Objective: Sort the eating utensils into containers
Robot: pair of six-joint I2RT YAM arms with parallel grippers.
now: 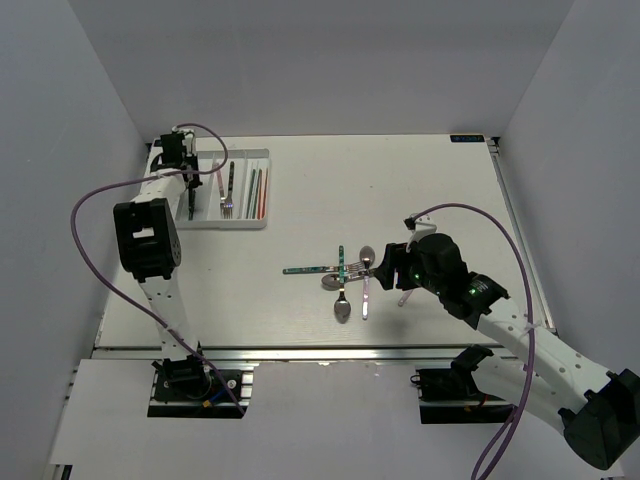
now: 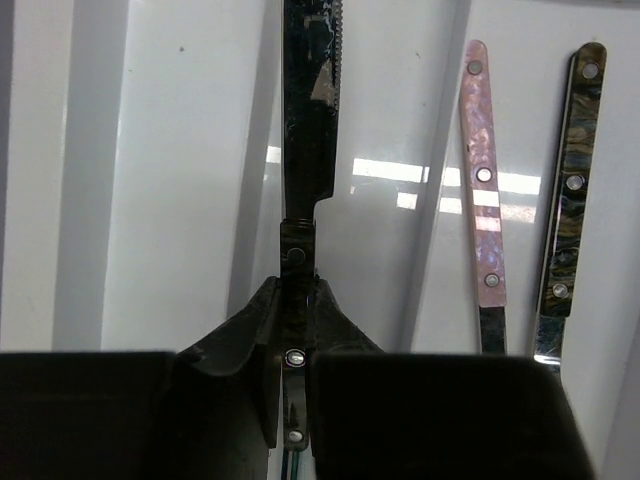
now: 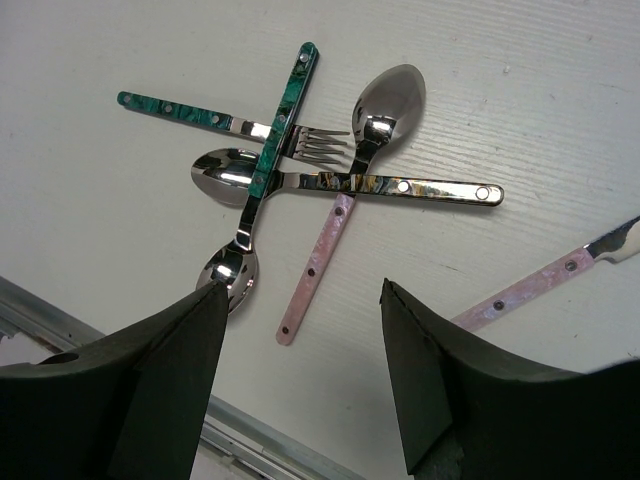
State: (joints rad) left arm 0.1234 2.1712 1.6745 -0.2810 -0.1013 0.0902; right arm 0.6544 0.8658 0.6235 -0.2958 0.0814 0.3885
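Overhead, left claw [image 2: 296,335] is clamping a serrated steel knife [image 2: 308,120] by its dark, riveted handle over the glossy white tray [image 1: 245,152].
Right claw [image 3: 305,300] is hovering, jaws apart, above crossed teal-, pink- and dark-handled utensils [image 3: 330,182] lying on the matte worktop [image 1: 400,180].

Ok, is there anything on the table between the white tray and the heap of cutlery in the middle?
Nothing. The top view shows only bare table between the tray and the heap.

The left fingers [image 2: 240,345] pinch tight, arm outstretched; the right fingers [image 3: 150,365] gape wide.
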